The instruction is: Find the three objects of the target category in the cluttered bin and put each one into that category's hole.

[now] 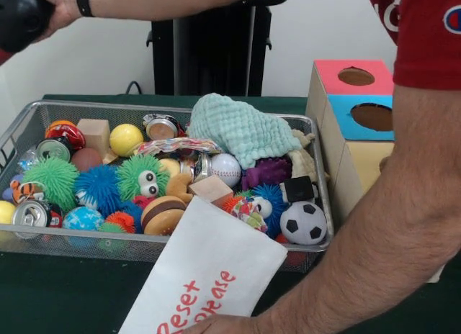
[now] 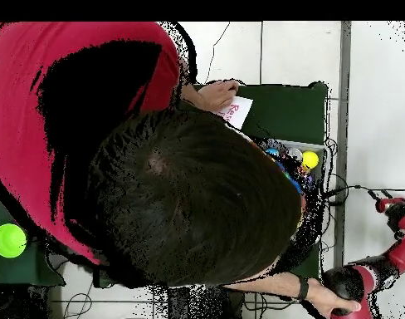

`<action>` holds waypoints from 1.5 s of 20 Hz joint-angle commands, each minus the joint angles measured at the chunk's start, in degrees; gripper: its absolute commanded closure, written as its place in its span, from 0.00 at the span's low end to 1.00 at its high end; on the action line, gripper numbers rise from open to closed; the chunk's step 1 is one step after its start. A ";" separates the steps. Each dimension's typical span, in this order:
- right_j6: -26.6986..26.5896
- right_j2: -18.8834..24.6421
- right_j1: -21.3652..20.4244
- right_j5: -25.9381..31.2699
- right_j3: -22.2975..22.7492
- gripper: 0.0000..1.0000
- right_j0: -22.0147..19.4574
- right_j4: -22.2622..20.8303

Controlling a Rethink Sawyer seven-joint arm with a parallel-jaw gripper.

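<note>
A wire mesh bin (image 1: 21, 125) holds a heap of toys: a soccer ball (image 1: 303, 222), a baseball (image 1: 226, 168), a yellow ball (image 1: 126, 139), fuzzy green and blue balls, drink cans (image 1: 30, 214), a toy burger (image 1: 163, 214) and wooden blocks (image 1: 211, 188). A mint green cloth (image 1: 241, 129) lies over the back right of the heap. Right of the bin stands a box with a pink-faced hole (image 1: 355, 76) and a blue-faced hole (image 1: 371, 116). The gripper shows in the overhead view; the red robot arm (image 2: 388, 257) is folded off to one side.
A person in a red shirt leans over the table, and their head hides most of it from above. One hand (image 1: 216, 325) holds a white card (image 1: 209, 276) with red lettering against the bin's front. The other hand (image 2: 322, 295) grips a black part of the arm.
</note>
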 commanded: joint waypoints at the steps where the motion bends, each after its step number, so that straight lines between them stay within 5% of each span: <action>1: -8.57 18.36 -3.43 -5.34 -10.83 0.00 -3.04 -9.36; 30: -8.27 18.45 -3.39 -5.41 -11.33 0.00 -0.94 -8.83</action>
